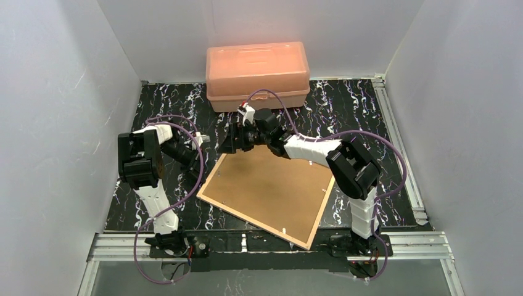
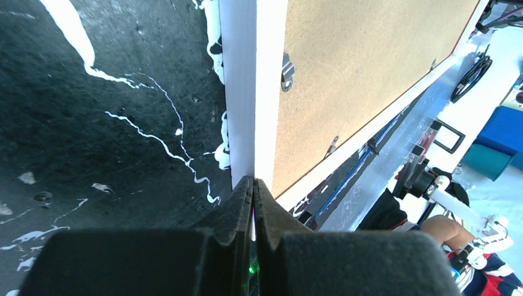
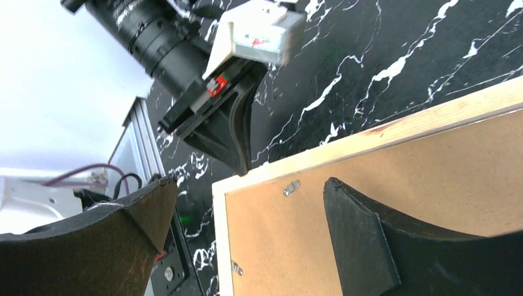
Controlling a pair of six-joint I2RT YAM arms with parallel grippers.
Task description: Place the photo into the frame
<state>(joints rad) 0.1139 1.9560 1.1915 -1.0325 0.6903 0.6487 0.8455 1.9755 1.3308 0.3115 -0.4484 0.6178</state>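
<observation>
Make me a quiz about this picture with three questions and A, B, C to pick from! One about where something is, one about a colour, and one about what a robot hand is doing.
1. Where is the orange box?
A) at the far edge of the table, behind the frame
B) on top of the frame
C) held up in the air

2. What colour is the board filling the frame's back?
A) green
B) blue
C) brown

3. How is the right hand?
A) shut tight
B) open
C) shut on the box

Answers:
1. A: the box stands beyond the frame, at the table's back edge.
2. C: the board is plain brown all over.
3. B: its two fingers stand wide apart over the frame's corner.
</observation>
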